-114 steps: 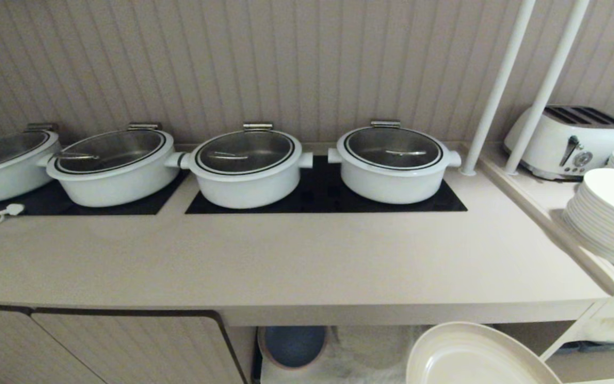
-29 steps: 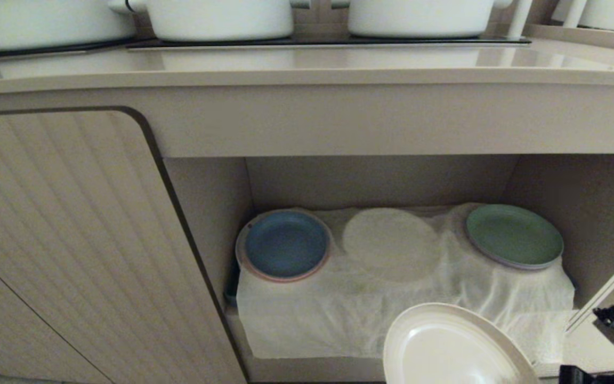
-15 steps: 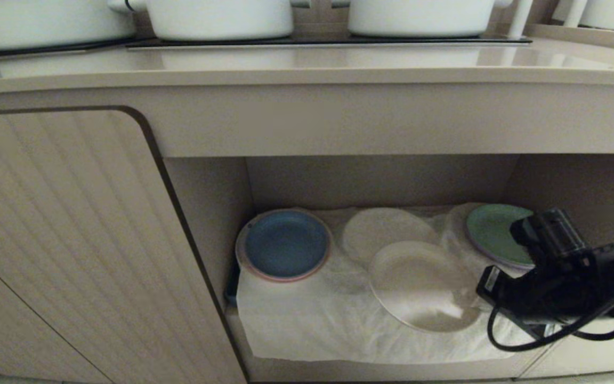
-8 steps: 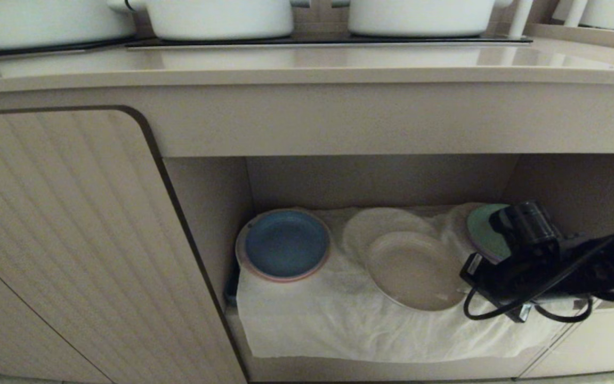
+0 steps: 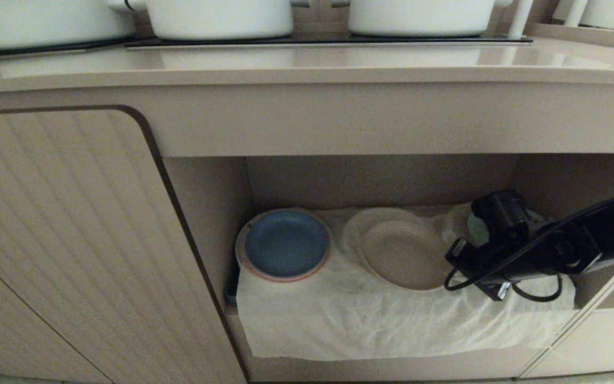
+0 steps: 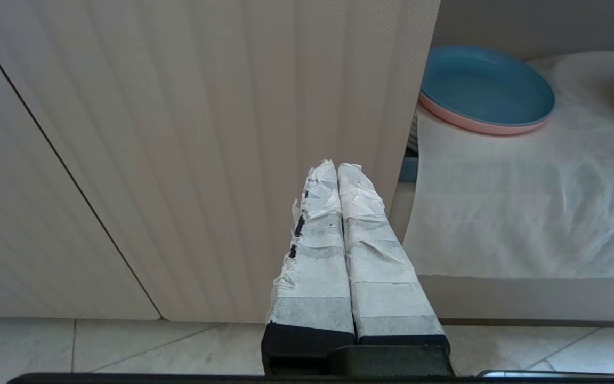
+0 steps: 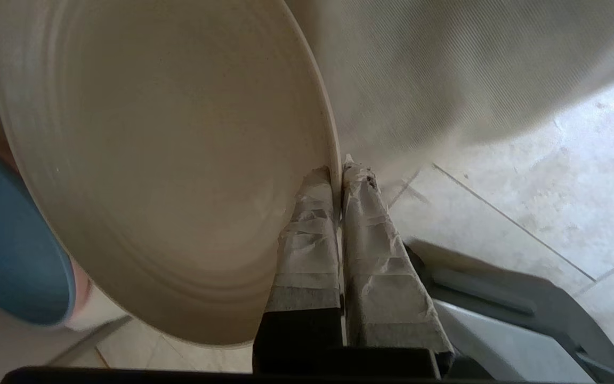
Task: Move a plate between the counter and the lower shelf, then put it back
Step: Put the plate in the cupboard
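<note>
A round blue plate with a pinkish rim (image 5: 285,244) lies at lower centre-left of the head view, on a crumpled white gauzy cloth (image 5: 360,320) whose front edge hangs over the ledge. A sliver of a green plate (image 5: 473,226) shows at centre right. A ribbed beige cabinet door (image 5: 62,240) with a dark curved outline fills the left side. Along the top edge stand 3 white pots (image 5: 216,18) on black glass panels (image 5: 328,39). Pale floor tiles (image 6: 126,346) cross the bottom of the left wrist view.

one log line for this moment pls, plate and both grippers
right gripper: shut on plate rim | plate: over lower shelf middle, beside blue plate | left gripper: shut, empty, parked by cabinet door
</note>
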